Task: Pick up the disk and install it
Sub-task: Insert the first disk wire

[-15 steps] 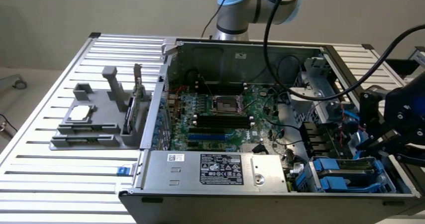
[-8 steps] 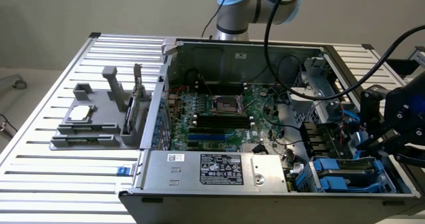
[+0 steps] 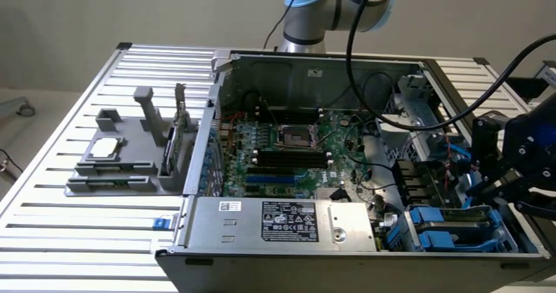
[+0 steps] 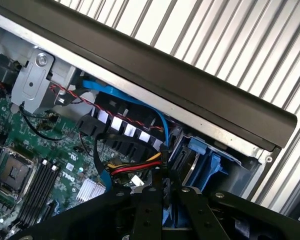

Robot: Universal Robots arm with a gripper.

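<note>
Arm (image 3: 326,6) arched overhead, claw (image 4: 163,192) low, tilted downward

Bright, even light w/ glare on table slats (image 4: 230,35), case (image 3: 295,78) inside dimmer.

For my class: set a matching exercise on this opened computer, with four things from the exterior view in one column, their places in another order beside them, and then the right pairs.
Things
1. power supply
2. CPU socket
3. grey fixture
4. blue drive carriers

Places
A. on the slatted table, outside the case, at the exterior view's left
B. middle of the green motherboard
C. near corner of the case, at the exterior view's right
D. along the case's near edge

Pairs: 1-D, 2-B, 3-A, 4-C
</note>
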